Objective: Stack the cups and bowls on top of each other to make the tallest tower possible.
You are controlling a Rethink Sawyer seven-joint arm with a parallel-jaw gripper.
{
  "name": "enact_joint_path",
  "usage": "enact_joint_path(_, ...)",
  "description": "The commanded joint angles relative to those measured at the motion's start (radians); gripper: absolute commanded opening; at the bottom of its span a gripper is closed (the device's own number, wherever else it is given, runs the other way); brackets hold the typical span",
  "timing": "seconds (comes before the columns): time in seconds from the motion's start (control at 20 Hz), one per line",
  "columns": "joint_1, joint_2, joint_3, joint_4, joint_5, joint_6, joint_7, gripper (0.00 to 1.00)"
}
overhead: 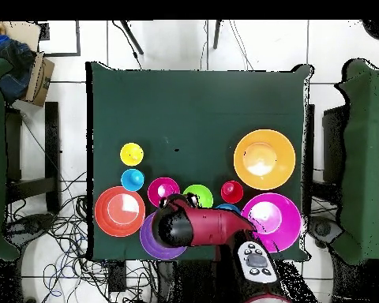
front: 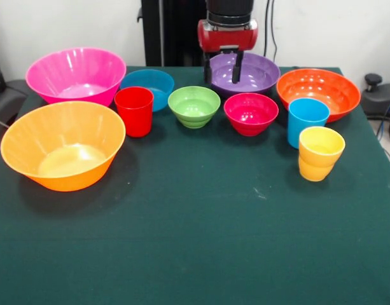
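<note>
Gripper hangs right over the purple bowl, its two black fingers spread apart and holding nothing. The tips dip down by the bowl's rim on the side nearest us — prob. so it can grab that thin edge, since a bowl is too wide to grab any other way.

Nothing is stacked yet. All the cups and bowls sit apart on the green desk, every one open side up, so each can be dropped into another.

Places, going from the gripper in the front view:
- just in front and below: crimson-pink bowl and green bowl
- off to its left in the pic: blue bowl, red cup, big pink bowl, and closer to us the big yellow-orange bowl
- off to its right in the pic: orange bowl, w/ the sky-blue cup and the yellow cup in front of it.

From above, the red arm covers most of the purple bowl.

Big bowls sit to the left and right, w/ the purple one under the gripper — my guess is they make the best bottom, w/ small ones and cups going on top.
</note>
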Motion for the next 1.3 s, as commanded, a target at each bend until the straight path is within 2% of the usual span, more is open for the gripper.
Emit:
enact_joint_path(0.05,0.012,0.059,0.099,-0.092,0.037,0.129,0.090,1.00)
enact_joint_path(0.5,0.007,0.121,0.118,-0.228,0.024,0.225,0.036,1.00)
enact_joint_path(1.3,0.015,0.108,0.123,-0.270,0.011,0.273,0.039,1.00)
